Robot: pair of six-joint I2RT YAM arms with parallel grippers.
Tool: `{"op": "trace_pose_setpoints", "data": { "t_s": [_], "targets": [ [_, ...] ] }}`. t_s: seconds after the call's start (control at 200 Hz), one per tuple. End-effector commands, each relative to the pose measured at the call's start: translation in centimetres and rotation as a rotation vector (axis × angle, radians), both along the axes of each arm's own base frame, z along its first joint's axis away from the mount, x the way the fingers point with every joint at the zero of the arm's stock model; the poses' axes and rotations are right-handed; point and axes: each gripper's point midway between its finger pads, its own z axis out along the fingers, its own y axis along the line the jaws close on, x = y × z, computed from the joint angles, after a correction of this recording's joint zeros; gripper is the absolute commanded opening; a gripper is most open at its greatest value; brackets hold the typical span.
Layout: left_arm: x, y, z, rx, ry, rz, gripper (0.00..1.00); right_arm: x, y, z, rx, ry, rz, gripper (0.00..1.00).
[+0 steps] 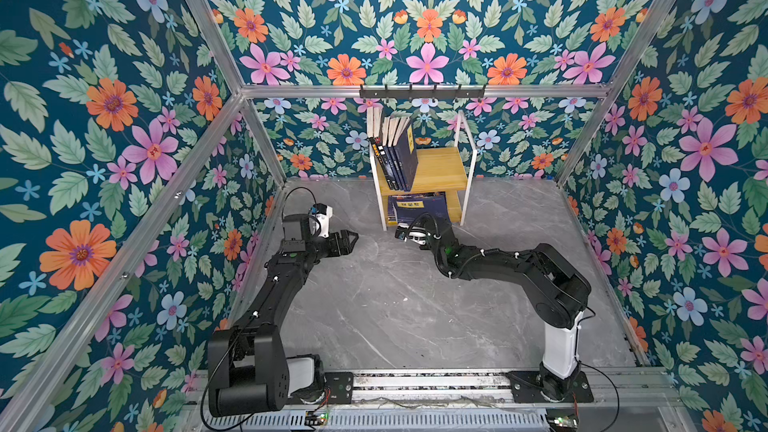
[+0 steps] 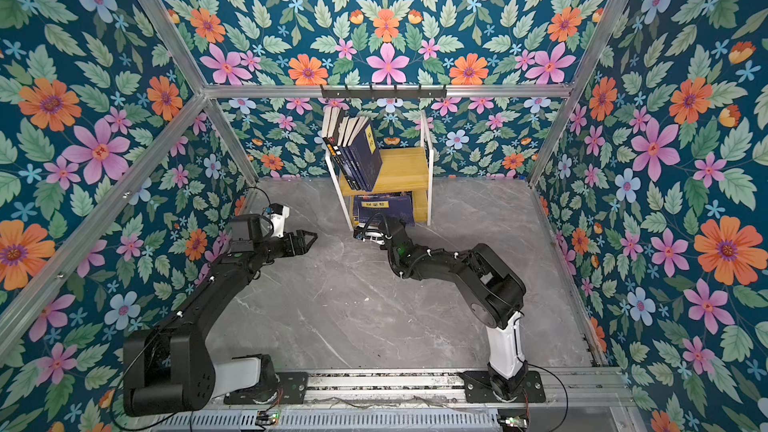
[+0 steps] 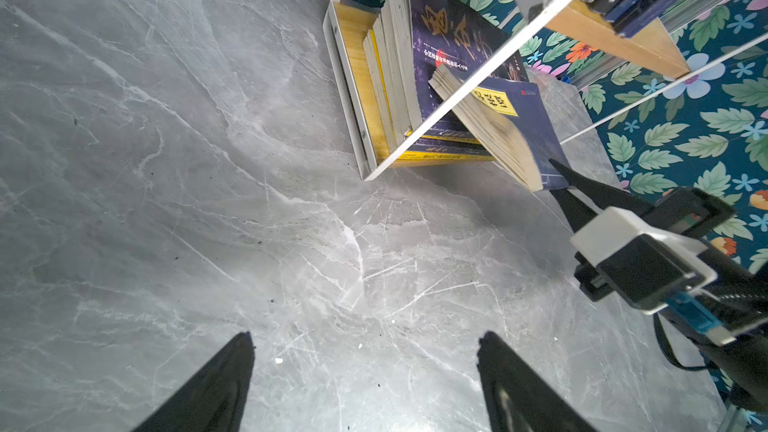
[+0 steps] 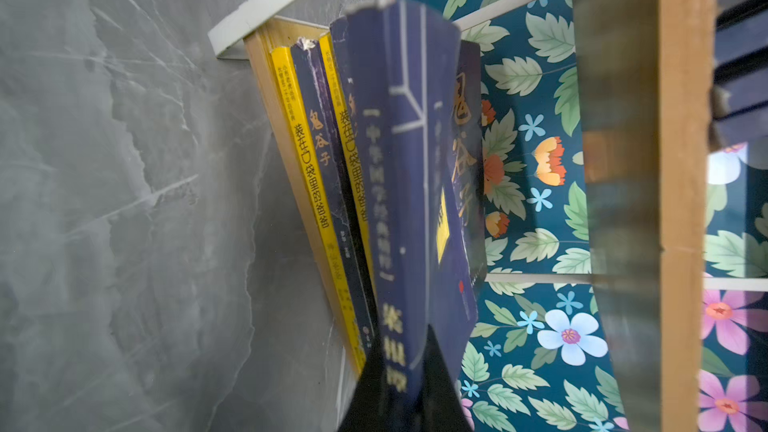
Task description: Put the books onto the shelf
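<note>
Navy book (image 3: 536, 126), yellow label, tilted in shelf (image 1: 442, 166) lower tier atop flat stack (image 3: 395, 76); upper tier holds leaning row (image 1: 395, 151); right gripper (image 3: 555, 178) clamps book; left gripper (image 1: 352, 238) spread

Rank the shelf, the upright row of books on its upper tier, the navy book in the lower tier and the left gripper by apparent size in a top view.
1. shelf
2. upright row of books
3. navy book, only partly visible
4. left gripper, clearly smallest
</note>
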Motion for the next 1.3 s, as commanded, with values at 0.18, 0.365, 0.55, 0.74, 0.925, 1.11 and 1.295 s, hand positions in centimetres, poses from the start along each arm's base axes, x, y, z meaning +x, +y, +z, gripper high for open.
{"op": "trace_pose_setpoints", "data": {
  "t_s": [0.18,0.365,0.55,0.74,0.925,1.11,1.295],
  "targets": [
    [0.2,0.2,-0.3,0.025,-0.019,-0.005,0.87,0.6,0.5,-0.8,-0.005,0.052,0.018,0.0],
    [0.2,0.1,-0.2,0.013,-0.02,-0.007,0.87,1.2,0.9,-1.2,-0.016,0.122,0.026,0.0],
    [0.2,0.2,-0.1,0.017,-0.019,-0.006,0.87,2.3,0.7,-1.7,-0.019,0.167,-0.003,0.0],
    [0.2,0.3,-0.3,0.023,-0.02,0.0,0.88,2.9,1.3,-1.5,-0.005,0.192,0.009,0.02],
    [0.2,0.3,-0.1,0.02,-0.027,-0.002,0.88,3.8,0.9,-1.5,0.007,0.213,0.001,0.04],
    [0.1,0.3,-0.1,0.03,-0.038,-0.006,0.88,3.0,1.4,-1.5,0.023,0.266,0.042,0.16],
    [0.1,0.4,-0.1,0.023,-0.032,0.0,0.89,1.6,1.7,-1.3,0.054,0.341,0.072,0.41]
  ]
}}
